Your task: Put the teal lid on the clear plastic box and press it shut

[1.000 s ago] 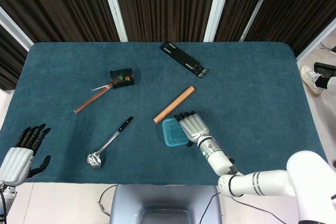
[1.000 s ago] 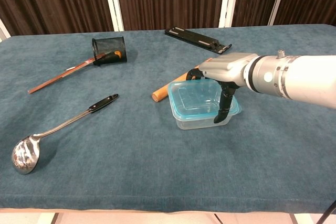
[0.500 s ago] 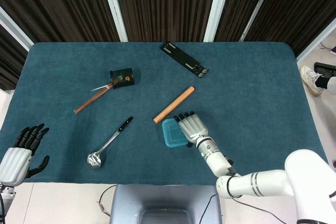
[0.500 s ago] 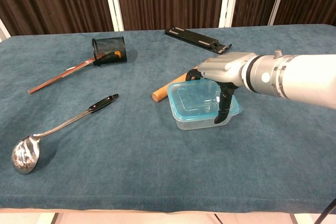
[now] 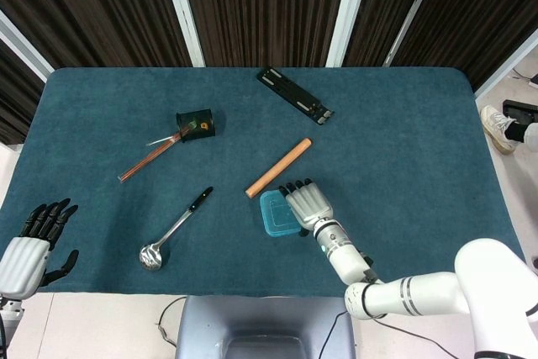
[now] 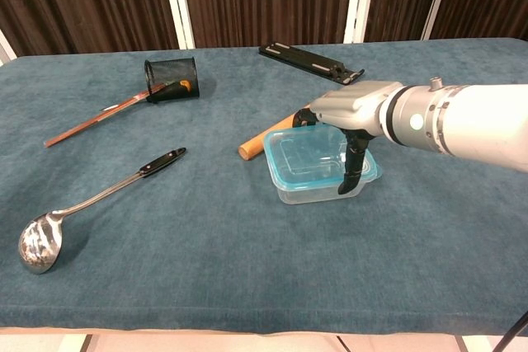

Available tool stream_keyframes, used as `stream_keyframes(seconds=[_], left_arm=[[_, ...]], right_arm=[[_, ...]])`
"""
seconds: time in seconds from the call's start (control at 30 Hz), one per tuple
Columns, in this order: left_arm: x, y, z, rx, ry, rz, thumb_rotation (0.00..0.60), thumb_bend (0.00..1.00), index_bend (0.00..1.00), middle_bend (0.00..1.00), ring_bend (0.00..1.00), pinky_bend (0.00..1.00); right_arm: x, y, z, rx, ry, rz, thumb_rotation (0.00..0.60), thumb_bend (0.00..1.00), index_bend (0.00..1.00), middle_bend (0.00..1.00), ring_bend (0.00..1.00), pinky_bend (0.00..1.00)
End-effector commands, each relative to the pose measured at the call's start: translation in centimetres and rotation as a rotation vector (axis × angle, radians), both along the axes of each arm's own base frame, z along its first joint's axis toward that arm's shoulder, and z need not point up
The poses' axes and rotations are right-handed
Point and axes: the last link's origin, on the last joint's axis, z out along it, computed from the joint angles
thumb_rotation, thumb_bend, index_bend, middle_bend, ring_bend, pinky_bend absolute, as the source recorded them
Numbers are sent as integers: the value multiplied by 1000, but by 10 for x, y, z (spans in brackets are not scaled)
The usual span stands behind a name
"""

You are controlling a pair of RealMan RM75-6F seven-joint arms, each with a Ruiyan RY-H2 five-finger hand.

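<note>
The clear plastic box (image 6: pixel 312 192) stands near the table's front middle with the teal lid (image 5: pixel 273 213) (image 6: pixel 302 154) lying on top of it. My right hand (image 5: pixel 309 204) (image 6: pixel 356 110) covers the lid's right side. Its thumb (image 6: pixel 353 172) runs down the box's near right wall, and its fingers curl over the far edge, so it grips the box and lid. My left hand (image 5: pixel 29 245) hangs off the table's front left corner, fingers spread and holding nothing. It does not show in the chest view.
A wooden rod (image 5: pixel 278 167) lies just behind the box, almost touching it. A metal ladle (image 5: pixel 172 230) lies to the left. Further back are a tipped black mesh cup (image 5: pixel 194 124) with a copper stick (image 5: pixel 147 161), and a black bar (image 5: pixel 294 94).
The box and lid stayed in place under my right hand. My left hand stayed where it was.
</note>
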Motion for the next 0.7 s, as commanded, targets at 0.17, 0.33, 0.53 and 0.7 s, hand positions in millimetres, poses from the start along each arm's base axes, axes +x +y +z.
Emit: stream_keyframes(seconds=[0.17,0.33,0.53,0.7], left_arm=[[0,-1,0,2,-1,-1,600,407,0,0,0,11],[0,-1,0,2,-1,-1,600,407,0,0,0,11],[0,-1,0,3,-2,0,600,407,0,0,0,12],[0,-1,1,4,-3,0,600,407,0,0,0,12]], right_arm=[[-1,0,0,-2,4,0,600,118,489,387,286,322],[-1,-1,-2,-3,7,5,600,118,473,378,283,320],[-2,-1,-4,-4,5,8,600,118,436,353,270,319],[-2,-1,-5,-5,5,5,600,119,332,289,229,305]])
